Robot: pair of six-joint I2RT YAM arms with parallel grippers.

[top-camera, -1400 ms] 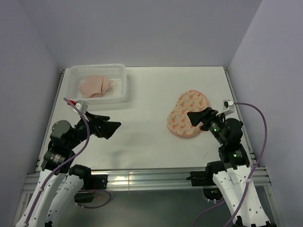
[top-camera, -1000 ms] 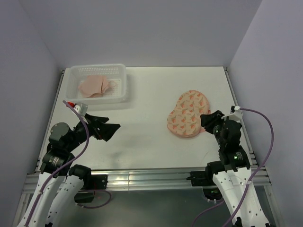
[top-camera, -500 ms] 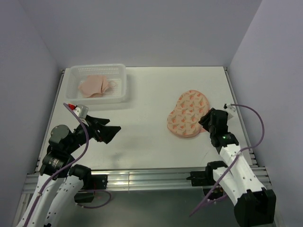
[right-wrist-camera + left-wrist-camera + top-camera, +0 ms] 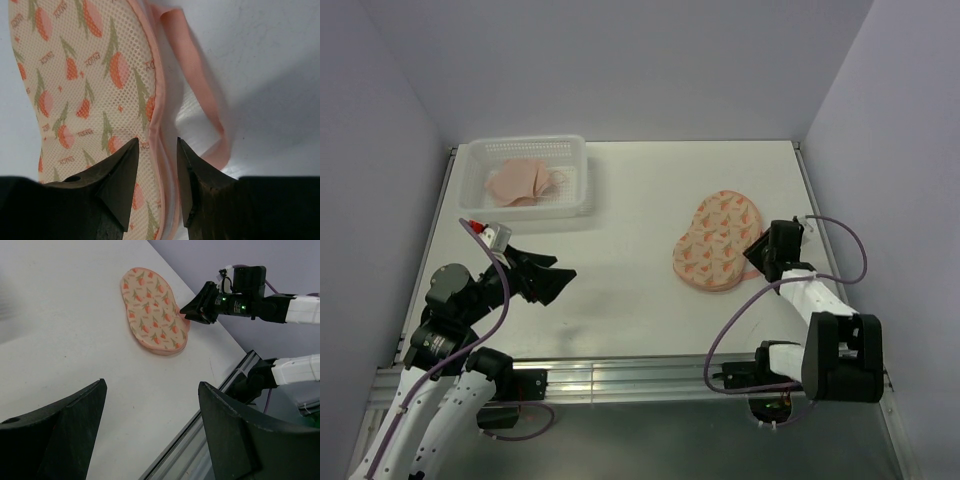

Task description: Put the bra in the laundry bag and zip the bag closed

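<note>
Stage: early, nothing achieved. Laundry bag [image 4: 715,240]: flat on table [image 4: 640,200], apparently zipped. Right gripper [image 4: 156,147], narrowly parted, straddles its pink rim, not pinching. Bra [image 4: 523,183]: in white basket [image 4: 582,160], well beyond left gripper [image 4: 151,385], spread wide, empty. Outstanding: unzip, load, zip.

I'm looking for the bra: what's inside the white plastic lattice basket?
A crumpled pale peach-pink fabric bra lies inside the white plastic lattice basket. Anything beneath the fabric is covered, so that cannot be seen.
</note>
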